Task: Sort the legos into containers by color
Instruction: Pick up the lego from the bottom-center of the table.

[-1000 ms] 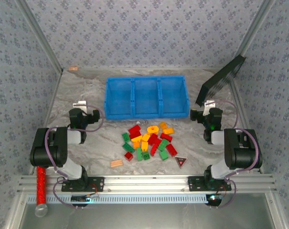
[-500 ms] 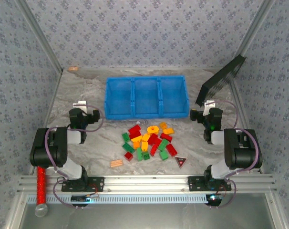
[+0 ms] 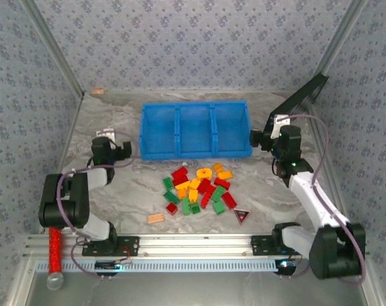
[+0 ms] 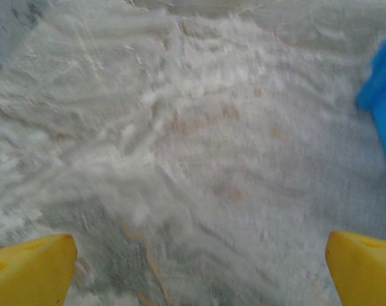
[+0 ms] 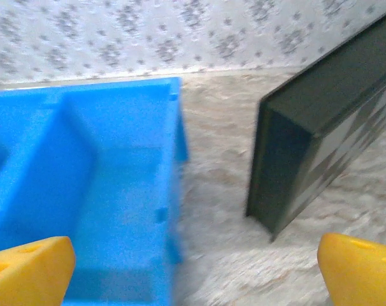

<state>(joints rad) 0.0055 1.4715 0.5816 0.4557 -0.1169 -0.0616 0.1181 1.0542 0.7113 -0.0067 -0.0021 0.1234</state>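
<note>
The legos (image 3: 199,188), a loose pile of red, green and yellow/orange bricks with a yellow ring (image 3: 204,173), lie on the table in front of the blue bin (image 3: 195,131). Its three compartments look empty. My left gripper (image 3: 107,143) hovers left of the bin over bare table; its yellow fingertips (image 4: 27,271) stand wide apart, open (image 4: 199,268). My right gripper (image 3: 263,136) is at the bin's right end, open (image 5: 193,268) and holding nothing, looking at the bin's right compartment (image 5: 85,178).
A dark slanted panel (image 3: 295,105) leans at the back right, close to the right gripper, and shows as a dark slab (image 5: 320,140). A tan ridged wooden piece (image 3: 156,218) and a dark triangle (image 3: 243,215) lie near the pile's front. A red tube (image 3: 54,248) rests at the front left rail.
The right arm has unfolded and carried its gripper up and back toward the bin's right end. The left gripper has shifted slightly toward the back. The legos have not moved.
</note>
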